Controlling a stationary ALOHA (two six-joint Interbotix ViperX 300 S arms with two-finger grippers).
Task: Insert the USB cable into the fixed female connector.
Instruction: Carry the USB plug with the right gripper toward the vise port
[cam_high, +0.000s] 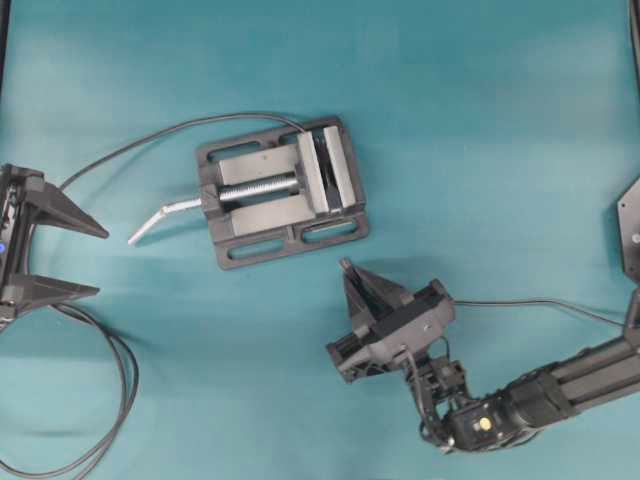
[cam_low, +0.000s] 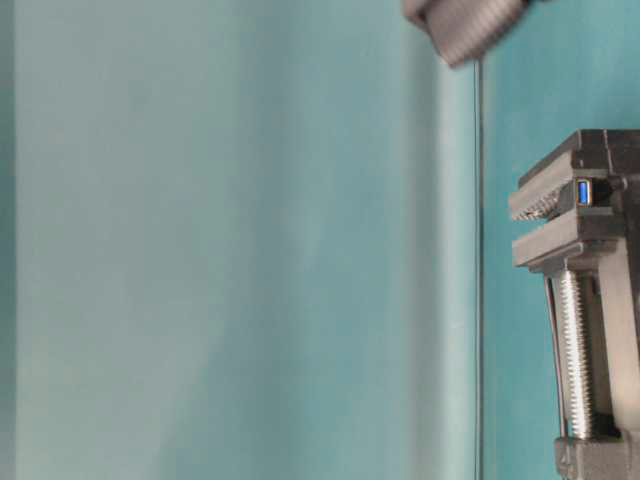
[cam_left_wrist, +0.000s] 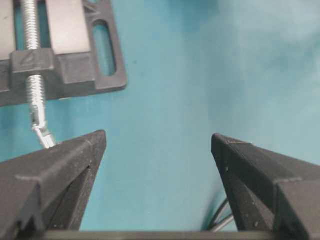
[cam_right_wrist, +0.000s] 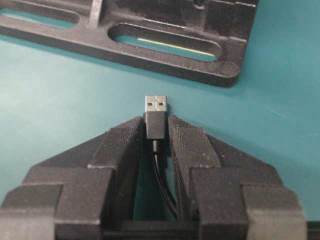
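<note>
My right gripper (cam_high: 348, 272) (cam_right_wrist: 155, 121) is shut on the black plug of the USB cable (cam_right_wrist: 155, 120). The plug's silvery tip sticks out past the fingertips toward the vise's base rail, a short gap away. The thin cable (cam_high: 540, 302) trails off to the right. The fixed female connector (cam_low: 583, 192) shows a blue socket mouth clamped between the jaws of the grey vise (cam_high: 280, 190) (cam_low: 590, 300). At the left edge my left gripper (cam_high: 100, 262) (cam_left_wrist: 159, 137) stands wide open with nothing between its fingers, well away from the vise.
The vise's screw handle (cam_high: 155, 220) (cam_left_wrist: 40, 125) juts left toward the left gripper. The thicker dark cable (cam_high: 130, 150) arcs from the vise to the left and loops at the bottom left (cam_high: 120, 380). The vise's slotted base (cam_right_wrist: 150, 45) fills the top of the right wrist view.
</note>
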